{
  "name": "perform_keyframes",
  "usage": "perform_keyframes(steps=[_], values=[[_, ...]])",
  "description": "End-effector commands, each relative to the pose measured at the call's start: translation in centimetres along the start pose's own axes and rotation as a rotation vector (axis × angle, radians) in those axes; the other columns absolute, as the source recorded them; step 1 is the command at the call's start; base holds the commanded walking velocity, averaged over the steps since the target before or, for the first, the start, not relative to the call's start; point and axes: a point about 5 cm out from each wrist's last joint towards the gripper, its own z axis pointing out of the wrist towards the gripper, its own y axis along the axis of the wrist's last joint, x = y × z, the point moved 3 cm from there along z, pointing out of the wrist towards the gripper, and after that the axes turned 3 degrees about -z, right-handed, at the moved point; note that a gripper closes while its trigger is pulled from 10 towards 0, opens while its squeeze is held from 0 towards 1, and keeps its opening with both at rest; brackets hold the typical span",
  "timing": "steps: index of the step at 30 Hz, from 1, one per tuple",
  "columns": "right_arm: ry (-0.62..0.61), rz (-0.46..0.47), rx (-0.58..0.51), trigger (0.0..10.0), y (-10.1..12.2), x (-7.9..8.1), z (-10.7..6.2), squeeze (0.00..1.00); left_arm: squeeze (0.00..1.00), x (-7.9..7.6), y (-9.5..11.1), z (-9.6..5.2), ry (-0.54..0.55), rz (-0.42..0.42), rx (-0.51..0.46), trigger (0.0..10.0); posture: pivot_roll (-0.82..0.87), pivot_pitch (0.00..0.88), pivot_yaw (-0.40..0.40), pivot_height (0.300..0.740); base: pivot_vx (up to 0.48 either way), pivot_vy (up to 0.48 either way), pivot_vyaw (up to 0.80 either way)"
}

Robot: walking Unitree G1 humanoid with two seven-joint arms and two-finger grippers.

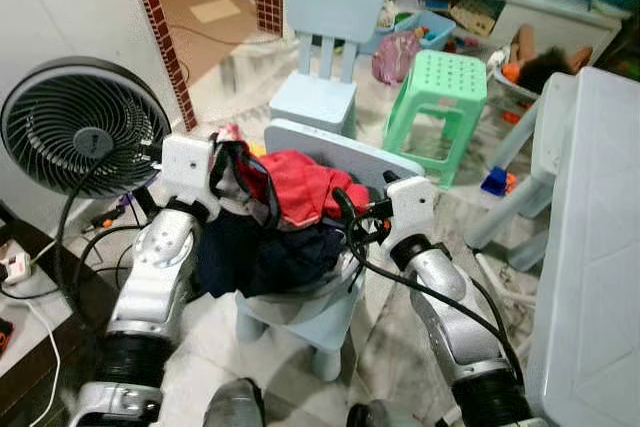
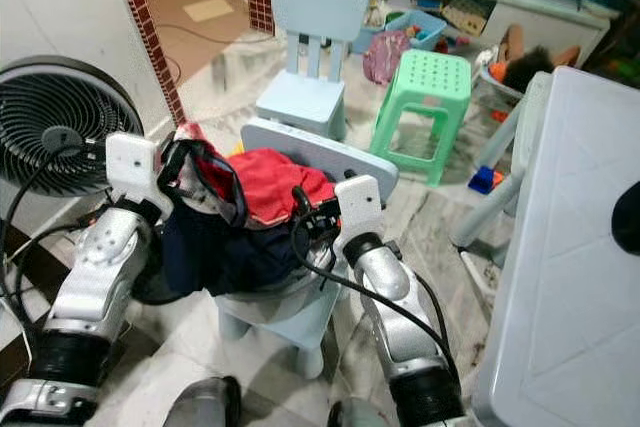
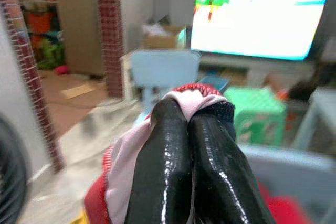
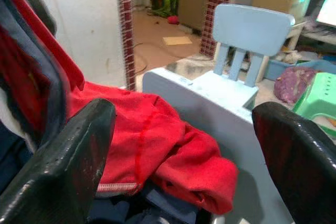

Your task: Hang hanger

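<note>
A heap of clothes lies on a small light blue chair point(image 1: 340, 147) right in front of me: a red garment point(image 1: 300, 182) on top and dark blue clothes point(image 1: 270, 252) below. My left gripper point(image 1: 232, 162) is at the heap's left edge, lifted a little. Its fingers point(image 3: 168, 145) are shut on a pink-white cloth with red trim point(image 3: 191, 98). My right gripper point(image 1: 352, 222) stands open at the heap's right side, beside the red garment point(image 4: 152, 140) with nothing between its fingers. I cannot make out a hanger.
A black fan point(image 1: 85, 127) stands close on the left, with cables on the floor below it. A second light blue chair point(image 1: 325, 47) and a green stool point(image 1: 438, 97) stand behind the heap. A white table point(image 1: 590, 247) fills the right. A brick pillar point(image 1: 160, 32) rises at the back left.
</note>
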Motion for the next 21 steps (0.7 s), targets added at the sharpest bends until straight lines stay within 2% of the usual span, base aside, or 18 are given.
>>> perform_keyframes(steps=[1,3,7,10,11,12,13,18,21], values=[[-0.043,-0.010,-0.013,10.0,0.2,-1.0,0.2,0.00,0.00,-1.2,1.8,0.5,-0.055,-0.022,-0.047,0.0,0.11,0.000,-0.026,0.740,0.000,0.000,0.00],[-0.083,0.007,-0.054,10.0,1.2,-1.8,0.7,0.00,0.00,-2.8,4.3,0.9,-0.107,-0.069,-0.110,0.0,0.13,0.000,-0.021,0.740,0.000,0.000,0.00],[-0.100,0.002,-0.060,10.0,1.4,-2.4,1.2,0.00,0.00,-3.4,6.0,1.1,-0.108,-0.117,-0.142,0.0,0.13,0.000,-0.025,0.740,0.000,0.000,0.00],[-0.148,0.026,-0.058,10.0,1.5,-3.4,1.4,0.00,0.00,-4.1,7.2,1.0,-0.133,-0.107,-0.156,0.0,0.13,0.000,-0.020,0.740,0.000,0.000,0.00],[-0.148,0.026,-0.058,10.0,1.5,-3.4,1.4,0.00,0.00,-4.1,7.2,1.0,-0.133,-0.107,-0.156,0.0,0.13,0.000,-0.020,0.740,0.000,0.000,0.00],[-0.214,0.042,-0.055,10.0,1.6,-4.4,1.3,0.00,0.00,-4.7,7.2,0.5,-0.171,-0.054,-0.141,0.0,0.12,0.000,-0.020,0.740,0.000,0.000,0.00],[-0.235,0.049,-0.054,10.0,1.6,-4.7,1.1,0.00,0.00,-4.9,7.0,0.3,-0.180,-0.037,-0.134,0.0,0.12,0.000,-0.019,0.740,0.000,0.000,0.00],[-0.346,0.015,-0.058,10.0,1.5,-5.9,0.1,0.00,0.00,-4.7,4.4,-1.2,-0.170,-0.052,-0.035,0.0,0.09,0.000,-0.020,0.740,0.000,0.000,0.00],[-0.355,0.113,-0.072,10.0,1.3,-6.2,-1.0,0.00,0.00,-4.9,2.5,-2.7,-0.166,-0.067,0.035,0.0,0.07,0.000,-0.032,0.740,0.000,0.000,0.00]])
